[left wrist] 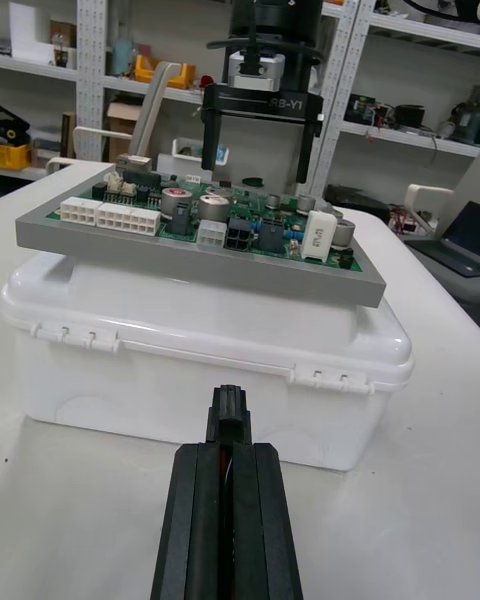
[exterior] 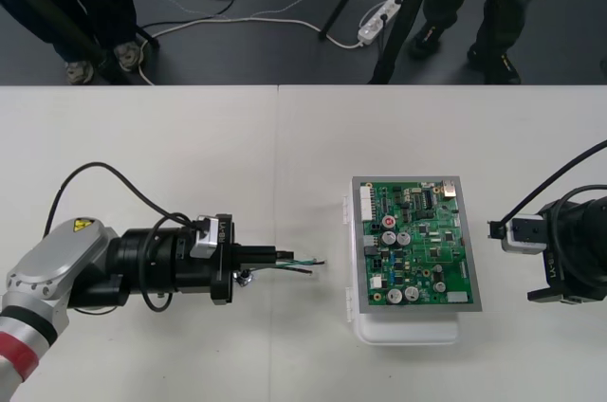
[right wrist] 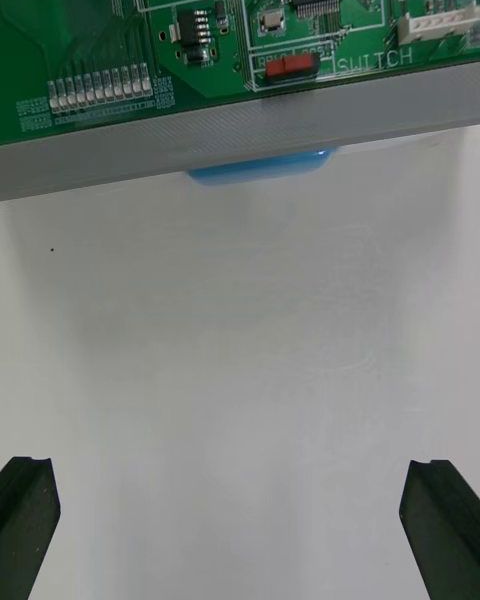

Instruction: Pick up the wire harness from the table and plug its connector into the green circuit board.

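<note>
L gripper [exterior: 283, 254] is seen lower centre-left of front view, pinched narrow on harness [exterior: 305, 264]. Black plug [left wrist: 230, 415] is gripped betw. fingertips; wires [exterior: 311, 264] are pointed at green board [exterior: 415, 246], gap left betw. them. Board is set on white base [exterior: 403, 331], centre-right. R gripper [right wrist: 235, 520] is parked at right edge beside board, fingers spread wide.

I read "SWITCH" and "LAN2CAN" in white print on the green circuit board [right wrist: 100, 20], "RB-Y1" on the right tool [left wrist: 256, 172], and there's a yellow hazard sticker [exterior: 83, 226] on the left arm [exterior: 52, 269]
</note>
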Robot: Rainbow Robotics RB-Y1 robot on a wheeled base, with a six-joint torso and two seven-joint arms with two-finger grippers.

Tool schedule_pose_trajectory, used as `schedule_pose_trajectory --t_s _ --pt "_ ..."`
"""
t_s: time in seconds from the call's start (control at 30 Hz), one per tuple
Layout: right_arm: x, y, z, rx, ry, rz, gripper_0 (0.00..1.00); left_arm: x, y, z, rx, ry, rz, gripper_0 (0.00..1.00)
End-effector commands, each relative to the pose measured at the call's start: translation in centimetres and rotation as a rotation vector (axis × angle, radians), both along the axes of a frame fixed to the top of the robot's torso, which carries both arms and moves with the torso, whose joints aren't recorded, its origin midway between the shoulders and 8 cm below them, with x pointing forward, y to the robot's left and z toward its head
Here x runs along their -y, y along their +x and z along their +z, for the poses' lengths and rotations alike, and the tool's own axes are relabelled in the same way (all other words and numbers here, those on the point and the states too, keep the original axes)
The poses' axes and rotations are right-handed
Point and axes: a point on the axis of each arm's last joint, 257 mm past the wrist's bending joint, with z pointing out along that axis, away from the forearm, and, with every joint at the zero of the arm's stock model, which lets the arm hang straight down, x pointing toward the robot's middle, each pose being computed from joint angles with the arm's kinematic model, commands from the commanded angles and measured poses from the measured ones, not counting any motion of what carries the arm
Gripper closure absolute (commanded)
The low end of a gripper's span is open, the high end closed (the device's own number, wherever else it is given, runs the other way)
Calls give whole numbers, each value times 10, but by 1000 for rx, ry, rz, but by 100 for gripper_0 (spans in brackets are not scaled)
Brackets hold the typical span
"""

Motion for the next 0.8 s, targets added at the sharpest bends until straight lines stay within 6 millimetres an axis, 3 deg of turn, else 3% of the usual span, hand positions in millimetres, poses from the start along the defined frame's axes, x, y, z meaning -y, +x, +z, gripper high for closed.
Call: schedule_pose_trajectory --t_s 0.03,0.37,0.8 --pt "-7 15 5 62 -20 62 0 23 -3 22 114 -37 -77 100" --pt "-15 35 -3 86 -9 55 0 43 -2 22 113 -38 -81 100" --pt "-39 36 -14 102 26 92 0 63 5 30 103 -67 -63 100"
